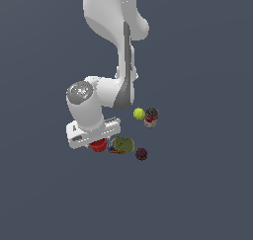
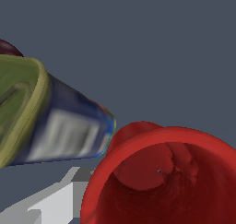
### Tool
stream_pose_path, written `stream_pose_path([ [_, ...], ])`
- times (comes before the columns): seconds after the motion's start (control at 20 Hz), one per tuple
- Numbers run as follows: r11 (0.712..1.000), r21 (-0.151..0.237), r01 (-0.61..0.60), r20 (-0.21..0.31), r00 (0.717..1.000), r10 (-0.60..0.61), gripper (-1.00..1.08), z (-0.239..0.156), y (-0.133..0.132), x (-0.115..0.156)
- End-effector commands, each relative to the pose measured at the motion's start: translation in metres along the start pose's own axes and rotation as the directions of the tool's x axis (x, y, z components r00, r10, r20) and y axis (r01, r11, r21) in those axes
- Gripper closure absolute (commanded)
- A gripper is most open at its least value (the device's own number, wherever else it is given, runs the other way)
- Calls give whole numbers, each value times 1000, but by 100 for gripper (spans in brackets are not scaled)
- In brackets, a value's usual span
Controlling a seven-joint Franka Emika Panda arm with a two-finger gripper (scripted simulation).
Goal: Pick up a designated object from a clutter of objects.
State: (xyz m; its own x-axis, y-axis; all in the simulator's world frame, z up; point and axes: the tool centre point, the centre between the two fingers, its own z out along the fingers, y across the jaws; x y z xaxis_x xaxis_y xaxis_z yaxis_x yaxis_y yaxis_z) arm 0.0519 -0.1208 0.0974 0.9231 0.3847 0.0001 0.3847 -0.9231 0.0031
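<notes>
The designated object is a bright red cup [image 1: 98, 145] with a hollow inside, and it fills the near part of the wrist view [image 2: 161, 181]. My gripper [image 1: 98, 139] hangs directly over it, and the white hand covers its top in the exterior view. One grey-white finger [image 2: 55, 202] shows just outside the cup's rim, well off centre; the other finger is hidden. The jaws look open around the cup's wall. The rest of the clutter of objects lies close by, and the green block [image 1: 122, 145] sits almost against the cup.
The green block [image 2: 27, 112] has a blue-and-white end pointing at the cup. A dark maroon ball [image 1: 142, 154] lies beyond it on the exterior view's right. A yellow-green ball [image 1: 139, 113] and a red-white can [image 1: 151, 117] stand farther back.
</notes>
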Motion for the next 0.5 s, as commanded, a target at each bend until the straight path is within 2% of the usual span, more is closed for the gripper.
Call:
stream_pose_path([
  [0.0, 1000, 1, 6, -1, 1000, -6, 108, -19, -23, 14],
  [0.45, 1000, 0, 6, 0, 1000, -6, 108, -96, -101, 60],
])
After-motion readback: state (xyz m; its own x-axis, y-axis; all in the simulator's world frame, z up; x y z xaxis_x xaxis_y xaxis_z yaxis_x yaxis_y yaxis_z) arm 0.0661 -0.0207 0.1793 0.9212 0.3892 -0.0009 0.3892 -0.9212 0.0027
